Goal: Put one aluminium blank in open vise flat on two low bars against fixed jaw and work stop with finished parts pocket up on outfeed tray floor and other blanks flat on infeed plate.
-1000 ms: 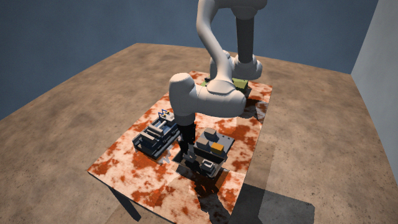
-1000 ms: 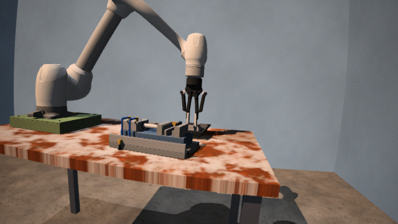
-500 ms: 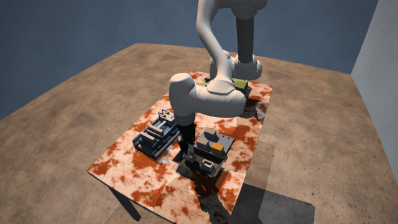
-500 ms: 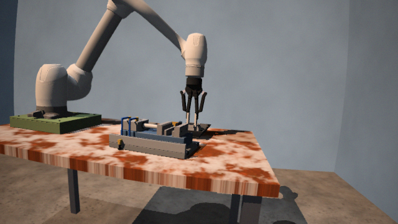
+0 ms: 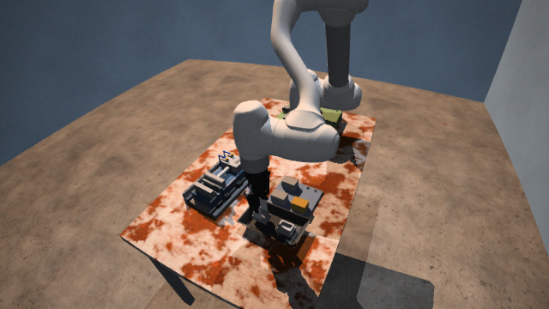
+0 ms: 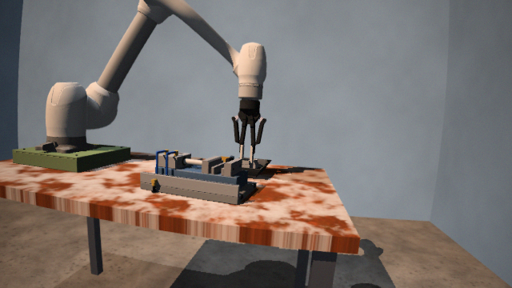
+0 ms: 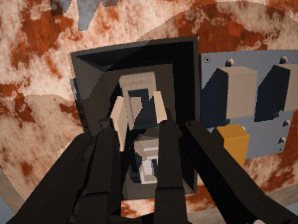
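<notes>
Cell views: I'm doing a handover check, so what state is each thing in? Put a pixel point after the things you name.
Gripper (image 5: 261,210) (image 6: 246,159) (image 7: 140,104): shut on the gripped part
Gripped part (image 7: 138,80): pocket up
Other finished part (image 5: 286,227) (image 7: 150,172): pocket up in the tray, flatness unclear
Vise (image 5: 203,189) (image 6: 192,190): open
Two aluminium blanks (image 5: 280,196) (image 5: 290,184) (image 7: 241,92) (image 7: 292,89): on the infeed plate
Brass blank (image 5: 299,204) (image 7: 233,142): same plate
</notes>
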Controlling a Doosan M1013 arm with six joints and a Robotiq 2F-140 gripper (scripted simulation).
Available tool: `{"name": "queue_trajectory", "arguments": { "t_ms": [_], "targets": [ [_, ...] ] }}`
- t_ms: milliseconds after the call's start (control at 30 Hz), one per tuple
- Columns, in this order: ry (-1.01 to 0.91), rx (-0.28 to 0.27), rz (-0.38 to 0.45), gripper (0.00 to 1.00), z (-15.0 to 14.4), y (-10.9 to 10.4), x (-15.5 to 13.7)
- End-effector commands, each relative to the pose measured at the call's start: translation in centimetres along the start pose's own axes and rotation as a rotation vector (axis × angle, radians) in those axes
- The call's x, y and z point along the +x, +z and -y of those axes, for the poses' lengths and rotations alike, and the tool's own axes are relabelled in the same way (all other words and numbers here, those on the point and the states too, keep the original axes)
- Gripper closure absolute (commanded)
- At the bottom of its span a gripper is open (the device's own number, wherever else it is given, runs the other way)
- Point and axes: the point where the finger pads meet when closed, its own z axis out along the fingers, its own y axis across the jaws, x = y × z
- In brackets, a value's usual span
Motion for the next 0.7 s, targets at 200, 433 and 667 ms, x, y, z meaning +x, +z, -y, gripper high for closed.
{"name": "queue_trajectory", "arguments": {
  "t_ms": [200, 433, 667],
  "targets": [
    [0.001, -0.003, -0.001, 1.0, -0.05, 0.52, 0.32],
    [0.001, -0.003, -0.001, 1.0, -0.05, 0.71, 0.32],
    [0.001, -0.003, -0.001, 1.0, -0.06, 1.07, 0.32]
  ]
}}
